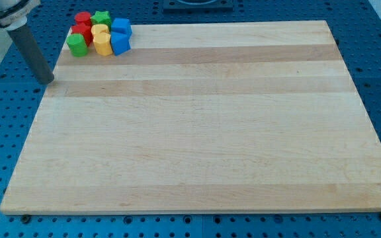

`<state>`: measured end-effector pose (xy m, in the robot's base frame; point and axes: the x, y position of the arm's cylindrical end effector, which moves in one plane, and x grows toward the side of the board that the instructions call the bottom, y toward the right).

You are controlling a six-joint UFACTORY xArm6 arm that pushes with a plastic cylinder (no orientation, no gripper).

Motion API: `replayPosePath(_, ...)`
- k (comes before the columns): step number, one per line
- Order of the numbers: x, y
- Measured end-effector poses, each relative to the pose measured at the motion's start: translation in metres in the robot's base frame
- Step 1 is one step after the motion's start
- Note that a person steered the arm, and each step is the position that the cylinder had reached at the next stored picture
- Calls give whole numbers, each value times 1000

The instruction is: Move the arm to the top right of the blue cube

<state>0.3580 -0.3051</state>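
Sitting at the right edge of a tight cluster of blocks near the top left corner of the wooden counter [197,132], the blue cube [122,27] is seen as a bright blue, blocky piece, with a second blue block [120,43] just below it and touching the cluster. Yellow blocks [101,41], red blocks [83,21], a green star-like block [101,16] and a green block [77,45] are packed to its left. No jaws are carried by the rod, so no spread or pinch can be told; my tip [47,80] is found at the counter's left edge, well apart from the blue cube, below and to its left.
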Motion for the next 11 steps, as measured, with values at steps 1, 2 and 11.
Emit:
replayPosePath(1, -11, 0)
replayPosePath(2, -73, 0)
replayPosePath(11, -167, 96)
